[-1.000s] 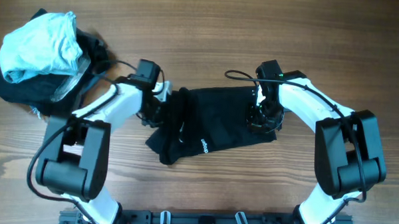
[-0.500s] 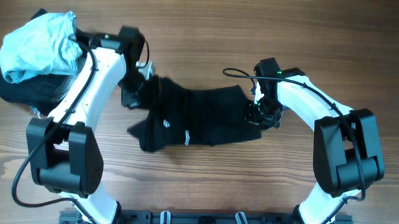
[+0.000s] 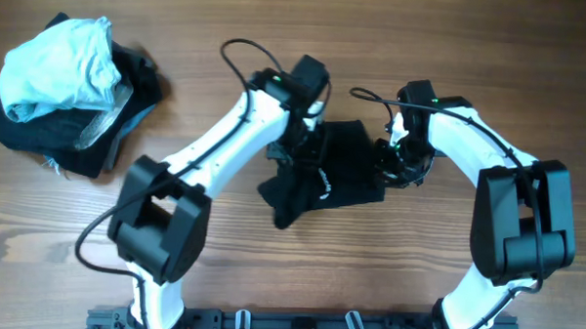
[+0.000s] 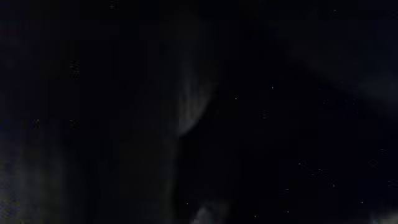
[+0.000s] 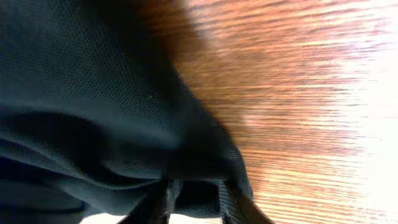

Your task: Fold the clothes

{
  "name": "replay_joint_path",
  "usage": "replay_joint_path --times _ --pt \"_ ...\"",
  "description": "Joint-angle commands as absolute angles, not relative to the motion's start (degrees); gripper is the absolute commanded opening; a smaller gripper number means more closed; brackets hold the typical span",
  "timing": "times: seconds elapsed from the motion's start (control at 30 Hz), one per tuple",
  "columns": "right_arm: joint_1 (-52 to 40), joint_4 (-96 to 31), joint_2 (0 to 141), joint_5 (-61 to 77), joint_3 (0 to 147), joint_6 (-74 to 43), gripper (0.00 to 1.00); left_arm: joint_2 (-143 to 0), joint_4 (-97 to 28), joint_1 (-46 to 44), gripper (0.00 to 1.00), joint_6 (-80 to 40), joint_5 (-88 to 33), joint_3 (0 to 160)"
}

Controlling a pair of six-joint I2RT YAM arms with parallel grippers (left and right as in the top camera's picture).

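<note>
A black garment [image 3: 346, 181] with a small white logo lies bunched on the wooden table [image 3: 270, 271] at the centre. My left gripper [image 3: 295, 150] is at its upper left part, shut on the cloth. The left wrist view is filled with the dark fabric [image 4: 186, 112] and its jaws are hidden. My right gripper [image 3: 399, 160] is at the garment's right edge. In the right wrist view its fingers [image 5: 196, 199] are slightly open at a fold of the black mesh cloth [image 5: 93, 93], low over the wood.
A pile of clothes sits at the table's far left corner: a light blue cloth [image 3: 57, 63] on top of dark garments [image 3: 89, 133]. Cables loop above both wrists. The rack's edge [image 3: 297, 326] runs along the front.
My left arm swung far to the right, carrying the garment's left edge over towards the right side. The garment now lies shorter and bunched. The right gripper stayed at the right edge.
</note>
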State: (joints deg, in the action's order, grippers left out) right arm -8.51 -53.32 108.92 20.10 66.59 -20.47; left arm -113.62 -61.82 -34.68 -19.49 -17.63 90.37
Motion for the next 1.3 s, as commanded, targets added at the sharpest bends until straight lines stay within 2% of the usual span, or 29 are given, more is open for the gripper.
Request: replay_joint_path --times 0.0,0.07,0.13,0.17,0.23,0.3,0.43,0.47,0.5,0.6,0.7,0.83,0.97,1.13,1.17,1.2,1.23,1.27 --pt "-6.0 -53.5 109.9 21.1 67.7 -21.1 0.39 -114.5 -55.0 -38.6 0.46 -20.5 -20.3 91.0" --pt "-4.3 -53.5 108.9 21.1 67.7 -20.9 0.43 -114.5 -48.8 -40.5 0.47 -22.2 -20.4 91.0" --pt "-3.7 -53.4 108.0 21.1 67.7 -20.7 0.45 -114.5 -44.7 -41.4 0.38 -23.0 -20.4 91.0" --pt "-3.4 -53.5 107.5 21.1 67.7 -20.8 0.46 -114.4 -43.3 -41.4 0.37 -23.0 -20.3 91.0" --pt "-3.2 -53.7 106.2 22.0 67.7 -17.9 0.49 -114.3 -45.6 -39.6 0.33 -23.0 -20.3 92.8" --pt "-3.3 -53.4 105.3 26.5 67.7 -11.7 0.51 -113.7 -49.5 -37.2 0.35 -23.0 -20.3 95.4" --pt "-3.3 -53.3 103.7 44.9 67.7 4.9 0.57 -111.3 -56.9 -30.9 0.44 -22.7 -20.3 100.3" --pt "-3.3 -53.3 103.6 49.2 67.7 7.4 0.62 -110.3 -58.0 -28.8 0.47 -21.8 -20.3 100.8" --pt "-3.4 -52.7 103.6 51.7 67.7 7.5 0.65 -109.4 -58.8 -26.7 0.48 -20.7 -20.3 100.8" --pt "-3.8 -49.4 103.7 50.1 67.6 2.5 0.85 -108.5 -60.2 -22.5 0.49 -19.9 -20.3 100.8" --pt "-5.7 -48.1 103.7 49.4 67.6 3.2 0.93 -108.5 -61.3 -20.5 0.49 -19.9 -20.3 100.8" --pt "-6.2 -48.1 103.6 48.4 67.6 3.1 0.96 -108.5 -61.4 -20.4 0.49 -19.7 -20.3 100.8" --pt "-6.2 -48.2 103.6 54.1 67.6 8.6 0.99 -108.5 -61.3 -20.4 0.49 -19.7 -19.9 100.8" --pt "-6.2 -45.9 103.6 41.0 67.6 -15.4 0.98 -108.5 -60.2 -20.4 0.49 -19.7 -19.9 100.8" --pt "-6.3 -45.3 103.6 39.4 67.6 -18.3 0.82 -108.5 -59.5 -20.4 0.49 -19.7 -19.9 100.8" --pt "-6.3 -44.6 103.6 39.2 67.6 -18.3 0.57 -108.5 -59.3 -20.4 0.49 -19.7 -19.9 100.8" --pt "-6.3 -43.6 103.6 39.2 67.6 -17.9 0.05 -108.5 -59.1 -20.4 0.49 -19.7 -19.9 100.8" --pt "-6.3 -42.4 103.5 41.2 67.6 -16.1 0.04 -108.5 -59.2 -20.4 0.49 -19.7 -19.9 100.8"
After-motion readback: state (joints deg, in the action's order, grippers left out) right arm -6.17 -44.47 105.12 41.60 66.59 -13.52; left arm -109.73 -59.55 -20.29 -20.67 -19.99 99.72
